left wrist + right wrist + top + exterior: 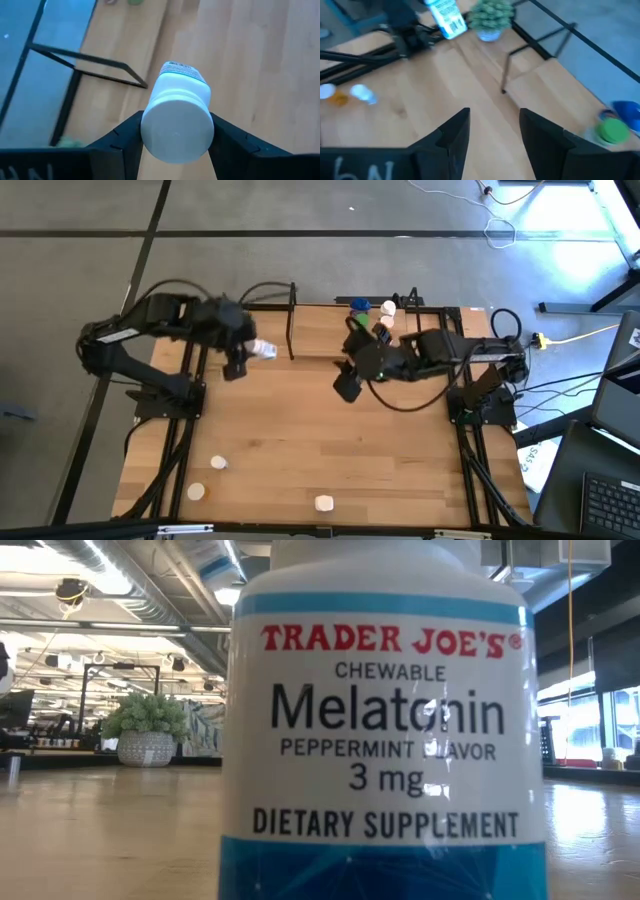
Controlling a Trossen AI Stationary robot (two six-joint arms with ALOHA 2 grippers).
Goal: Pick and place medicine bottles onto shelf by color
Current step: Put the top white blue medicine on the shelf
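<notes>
My left gripper (248,354) hangs above the table's far left part, shut on a white medicine bottle (176,117) with a blue-and-white label (445,17). The shelf (320,330), a light-wood board with black end frames, lies along the far edge. A blue bottle (358,306), a white one (388,308) and a green-capped one (612,131) stand at its right end. My right gripper (492,135) (348,383) is open and holds nothing, raised in front of the shelf. Three small bottles (218,464) (195,491) (323,503) stand near the front edge. My left gripper pinches the white bottle between its two fingers at the cap end (150,131), one finger on each side. The bottle lies along the fingers, its cap toward the wrist and its bottom pointing away. It is lifted clear of the table and tilted downward.
A white melatonin bottle (385,730) stands right in front of the low camera and blocks most of that view. A green plant ball in a pot (490,17) sits at the far left by the shelf's black frame (292,320). Bare wood lies mid-table.
</notes>
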